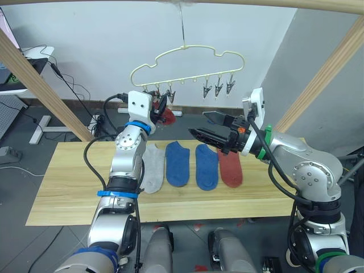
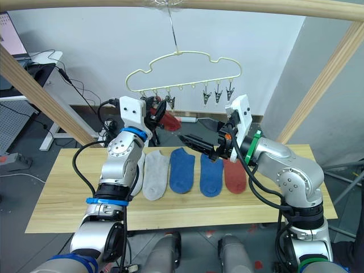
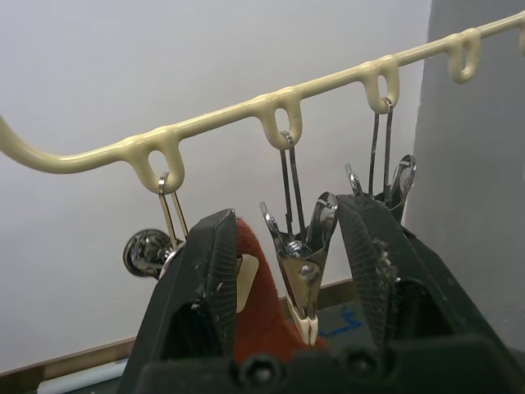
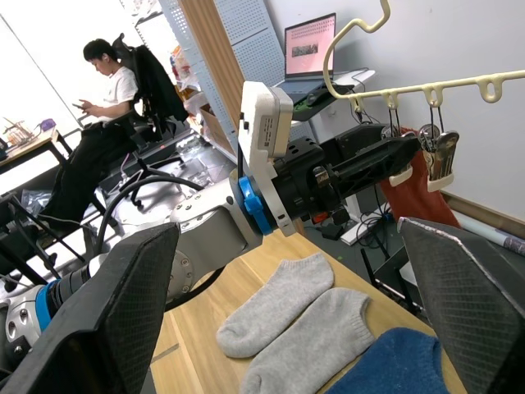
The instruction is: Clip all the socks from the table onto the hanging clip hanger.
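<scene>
Your left gripper (image 3: 287,328) has its jaws spread around a clip (image 3: 300,271) beside the hung red sock (image 1: 166,115); right gripper (image 1: 199,134) open, empty. Desk (image 1: 68,193) socks are limp, light: pinch the cuff.

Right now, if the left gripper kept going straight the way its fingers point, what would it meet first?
Most likely the metal clip hanging from the clip hanger, which sits between the open fingers of the left gripper, beside the rust red sock. Beyond it is the wall, though depth is unclear.
</scene>
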Controlling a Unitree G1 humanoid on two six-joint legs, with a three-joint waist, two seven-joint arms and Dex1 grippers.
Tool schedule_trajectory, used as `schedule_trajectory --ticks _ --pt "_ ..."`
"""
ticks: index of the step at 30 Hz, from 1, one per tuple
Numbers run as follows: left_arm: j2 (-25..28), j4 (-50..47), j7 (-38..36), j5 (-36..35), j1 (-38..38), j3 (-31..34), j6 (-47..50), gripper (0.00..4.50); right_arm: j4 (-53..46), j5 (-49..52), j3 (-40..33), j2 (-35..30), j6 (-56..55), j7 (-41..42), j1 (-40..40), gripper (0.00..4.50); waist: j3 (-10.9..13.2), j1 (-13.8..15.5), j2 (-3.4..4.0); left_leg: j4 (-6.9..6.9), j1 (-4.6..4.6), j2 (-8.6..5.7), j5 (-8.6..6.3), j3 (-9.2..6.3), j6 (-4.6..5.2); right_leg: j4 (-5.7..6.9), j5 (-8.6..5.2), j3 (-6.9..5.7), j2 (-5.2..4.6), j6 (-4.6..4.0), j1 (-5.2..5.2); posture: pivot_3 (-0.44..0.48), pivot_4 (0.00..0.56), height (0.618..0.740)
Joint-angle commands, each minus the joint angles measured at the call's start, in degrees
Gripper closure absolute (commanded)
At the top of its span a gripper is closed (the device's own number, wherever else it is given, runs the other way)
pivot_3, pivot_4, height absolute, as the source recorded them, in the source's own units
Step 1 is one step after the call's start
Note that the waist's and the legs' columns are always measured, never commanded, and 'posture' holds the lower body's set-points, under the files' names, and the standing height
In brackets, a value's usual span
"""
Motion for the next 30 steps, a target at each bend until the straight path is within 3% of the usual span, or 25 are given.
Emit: schedule_trajectory --ticks 1,13,18,20,24,30 --pt "0.18 0.16 0.06 0.56 -1.71 0.32 -1.93 2.41 -2.43 1.14 -1.39 -0.51 -0.88 -0.31 -0.52 0.00 0.00 0.00 0.00 0.00 0.00 0.00 0.00 0.00 0.00 0.00 0.00 0.00 0.00 0.00 0.00 -0.085 0.249 0.740" --pt "-0.17 2.22 -0.67 0.35 -3.12 0.23 -3.12 2.41 -2.73 1.55 -1.37 -0.62 -0.89 -1.14 0.01 0.00 0.00 -0.02 0.00 0.01 0.00 0.00 0.00 0.00 0.00 0.00 0.00 0.00 0.00 0.00 0.00 -0.085 0.249 0.740" --pt "-0.43 2.21 -0.85 -0.09 -3.55 0.47 -2.73 3.85 -2.65 1.62 -1.29 -0.41 -0.85 -1.40 0.58 0.00 0.00 -0.03 0.00 0.01 0.00 0.00 0.00 0.00 0.00 0.00 0.00 0.00 0.00 0.00 0.00 -0.088 0.249 0.740" --pt "-0.43 2.19 -0.91 -0.17 -3.62 0.49 -2.57 4.20 -2.58 1.65 -1.31 -0.22 -0.87 -1.59 0.84 0.00 0.00 -0.03 0.00 0.01 0.00 0.00 0.00 0.00 0.00 0.01 0.00 -0.01 0.00 0.00 0.00 -0.086 0.251 0.740" --pt "-0.28 1.78 -1.06 -0.45 -3.56 0.61 -2.00 4.29 -1.09 -1.90 -0.01 -1.06 -1.67 -2.63 2.08 0.00 0.00 -0.03 0.00 0.01 0.00 0.00 0.00 0.00 0.00 0.01 0.00 0.00 0.00 0.00 0.00 -0.086 0.251 0.740" --pt "0.09 -0.49 -2.59 -2.04 -3.07 0.47 3.47 4.29 8.72 -19.54 9.48 -6.99 -7.60 -4.74 4.64 0.00 0.00 -0.01 0.00 0.07 0.00 -0.01 0.00 0.01 0.00 0.02 -0.01 0.01 -0.01 0.02 0.00 -0.079 0.251 0.740"
